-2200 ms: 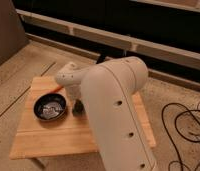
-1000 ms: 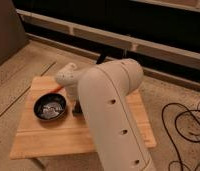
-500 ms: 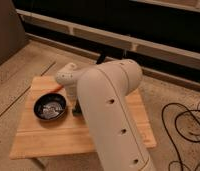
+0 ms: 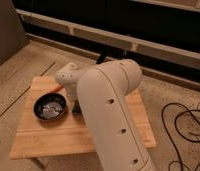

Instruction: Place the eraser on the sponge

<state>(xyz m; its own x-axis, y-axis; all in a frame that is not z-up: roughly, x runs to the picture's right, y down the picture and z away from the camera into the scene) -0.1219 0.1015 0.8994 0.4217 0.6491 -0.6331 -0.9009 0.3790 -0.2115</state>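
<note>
Arm [image 4: 110, 110] fills about a quarter of my view. Its thick white link rises from the bottom edge and leans up and left over the desk [image 4: 48, 136]. It ends in a rounded white joint [image 4: 68, 76] above the desk's far left part, and from that joint it turns downward.

The hand [image 4: 75, 106] is low over the desk, just right of the pan [image 4: 37, 111]. All I get of it is a dark patch under the white link. I cannot tell from here whether it is open or closed, or whether it has anything in it.

The pan is round and black and sits on the left half of the wooden desk. Something pale and shiny is inside it, but I cannot make out what. Just behind the pan, near the white joint, a thin orange stick [image 4: 56, 86] lies on the wood, partly covered by the arm.

The eraser and the sponge do not show. The arm hides the middle of the desk, so I cannot say where either one lies.

The desk stands on a speckled floor [image 4: 23, 67]. Black cables [image 4: 185, 125] loop on the floor to the right of the desk, well apart from the pan. Behind everything runs a dark wall [image 4: 158, 25] crossed by a pale rail [image 4: 93, 34].
</note>
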